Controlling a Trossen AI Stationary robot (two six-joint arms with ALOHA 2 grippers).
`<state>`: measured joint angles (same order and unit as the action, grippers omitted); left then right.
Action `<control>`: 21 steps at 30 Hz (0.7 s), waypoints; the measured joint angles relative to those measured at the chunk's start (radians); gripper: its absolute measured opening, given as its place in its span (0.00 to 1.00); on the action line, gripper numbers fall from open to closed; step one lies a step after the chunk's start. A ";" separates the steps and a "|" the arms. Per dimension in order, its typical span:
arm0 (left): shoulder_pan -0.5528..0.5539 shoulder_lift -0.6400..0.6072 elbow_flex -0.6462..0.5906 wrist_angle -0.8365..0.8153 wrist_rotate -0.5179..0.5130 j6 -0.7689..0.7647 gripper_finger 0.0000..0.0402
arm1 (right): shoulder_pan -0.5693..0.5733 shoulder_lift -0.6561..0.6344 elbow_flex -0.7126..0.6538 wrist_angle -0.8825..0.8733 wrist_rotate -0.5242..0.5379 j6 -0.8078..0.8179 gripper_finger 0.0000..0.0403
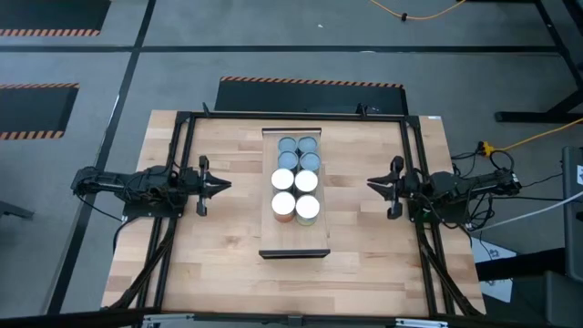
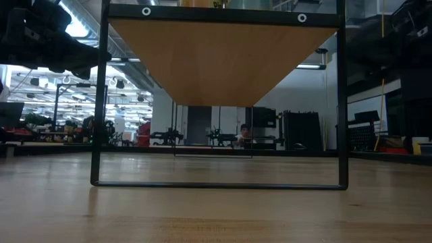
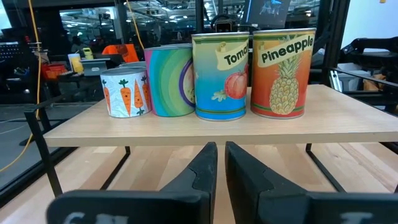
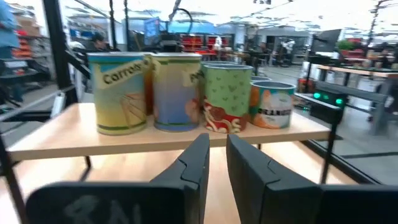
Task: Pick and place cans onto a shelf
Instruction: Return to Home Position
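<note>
Table: a big wooden table (image 1: 228, 273) with one dark arm at each side.
Shelf: a long pale wood shelf (image 1: 294, 239) in the middle of the table, between the two arms. It stands up off the table on thin black legs (image 2: 101, 101), and the low view looks under it.
Left gripper (image 1: 223, 186): around shelf height at the left side, pointing at the shelf but well apart from it. Its two fingers (image 3: 208, 168) sit close together with only a thin gap, and hold nothing.
Right gripper (image 1: 373, 184): around shelf height at the right side, facing the shelf the same way, well apart from it. Its fingers (image 4: 196, 162) are also close together and hold nothing.
Cans: all the cans (image 1: 296, 178) stand upright on the shelf in two rows packed side by side. The end of the shelf nearest the bottom of the high view is bare.
Row facing the left arm: pineapple can (image 3: 281, 74), tomato can (image 3: 221, 78), green striped can (image 3: 171, 81), small carrot can (image 3: 124, 92).
Row facing the right arm: tall carrots can (image 4: 119, 93), blue can (image 4: 177, 93), green can (image 4: 227, 99), small orange can (image 4: 273, 106).
</note>
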<state>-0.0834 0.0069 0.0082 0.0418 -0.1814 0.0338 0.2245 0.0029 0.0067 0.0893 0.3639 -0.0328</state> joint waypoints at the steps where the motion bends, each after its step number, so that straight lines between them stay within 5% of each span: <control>1: 0.000 0.000 0.000 0.000 0.000 0.000 0.07 | 0.000 0.000 0.000 -0.003 0.010 -0.004 0.15; 14: 0.000 0.000 0.000 0.000 0.000 0.000 0.05 | 0.000 0.000 0.000 -0.004 0.123 -0.079 0.15; 21: 0.000 0.000 0.000 0.000 0.000 0.000 0.03 | 0.000 0.001 0.000 -0.005 0.087 -0.073 0.15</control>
<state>-0.0834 0.0068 0.0082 0.0418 -0.1814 0.0338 0.2245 0.0036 0.0071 0.0845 0.4513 -0.1058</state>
